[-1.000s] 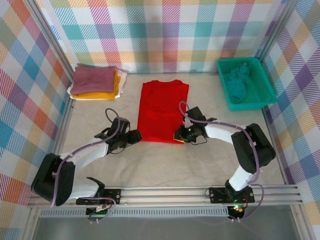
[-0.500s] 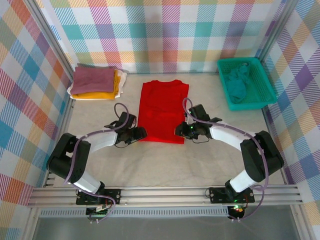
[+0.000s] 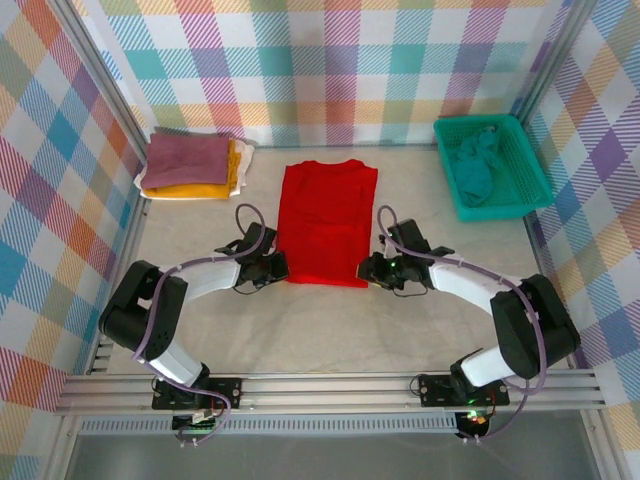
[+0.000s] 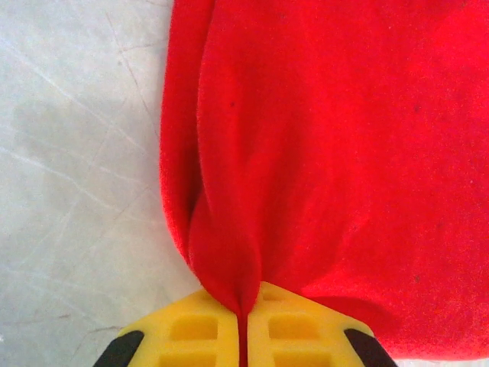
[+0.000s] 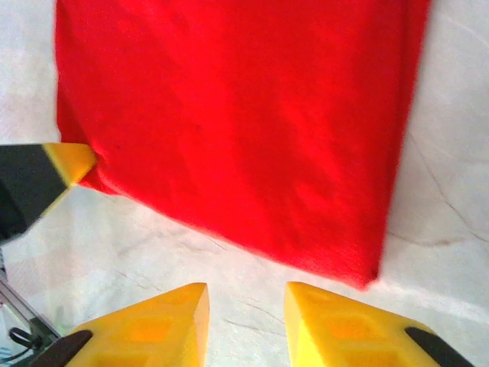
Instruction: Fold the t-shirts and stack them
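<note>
At the near hem of the red t-shirt (image 3: pixel 325 220), the left gripper (image 3: pixel 272 268) sits on the left corner. The overhead view leaves its grip unclear, but the left wrist camera shows the yellow fingers (image 4: pixel 199 329) pressed together with a pleat of red cloth pinched between them. The right gripper (image 3: pixel 368 270) lies by the near right corner. Its own camera shows the jaws narrowly apart over bare table (image 3: pixel 330 330), just short of the hem, holding nothing. The shirt lies flat mid-table, folded into a long panel. At the far left a mauve t-shirt (image 3: pixel 188 158) tops a mustard t-shirt (image 3: pixel 195 188) and a white t-shirt (image 3: pixel 243 165). At the far right, a teal basket (image 3: pixel 500 212) holds a crumpled teal t-shirt (image 3: pixel 472 165).
</note>
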Tool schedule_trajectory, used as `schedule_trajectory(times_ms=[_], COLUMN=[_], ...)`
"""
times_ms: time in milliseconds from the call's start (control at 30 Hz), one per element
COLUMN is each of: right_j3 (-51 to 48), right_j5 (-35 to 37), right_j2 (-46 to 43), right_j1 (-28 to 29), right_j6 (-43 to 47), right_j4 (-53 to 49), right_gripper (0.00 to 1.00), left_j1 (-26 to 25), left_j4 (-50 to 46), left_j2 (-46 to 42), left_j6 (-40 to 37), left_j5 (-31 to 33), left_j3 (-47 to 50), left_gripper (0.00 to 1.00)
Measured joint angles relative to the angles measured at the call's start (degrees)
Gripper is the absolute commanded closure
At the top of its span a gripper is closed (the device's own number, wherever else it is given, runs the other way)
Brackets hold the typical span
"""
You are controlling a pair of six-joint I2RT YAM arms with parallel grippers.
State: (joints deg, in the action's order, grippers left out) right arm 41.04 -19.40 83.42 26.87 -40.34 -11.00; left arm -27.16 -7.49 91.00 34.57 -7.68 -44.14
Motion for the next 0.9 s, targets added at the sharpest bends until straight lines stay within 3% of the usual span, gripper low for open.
schedule_trajectory(times_ms=[233, 433, 900], right_j3=[-3.3, -3.1, -1.2], right_j5=[-3.1, -4.5, -4.7], right_j2=[0.9, 4.7, 7.8], right_j1=[-1.4, -1.4, -1.4], right_j6=[-2.6, -4.1, -7.9], right_j4=[1.2, 4.3, 4.5], right_gripper=[0.54, 0.53, 0.6], left_j1=[-1.0, -1.4, -2.1], left_j4=[-0.4, -0.7, -1.3], left_j2=[-1.9, -2.1, -4.4], left_j6=[-0.1, 0.0, 0.5], left_j5=[0.3, 0.3, 0.9], left_j3=[0.0, 0.0, 1.4], left_gripper=[1.0, 1.0, 1.0])
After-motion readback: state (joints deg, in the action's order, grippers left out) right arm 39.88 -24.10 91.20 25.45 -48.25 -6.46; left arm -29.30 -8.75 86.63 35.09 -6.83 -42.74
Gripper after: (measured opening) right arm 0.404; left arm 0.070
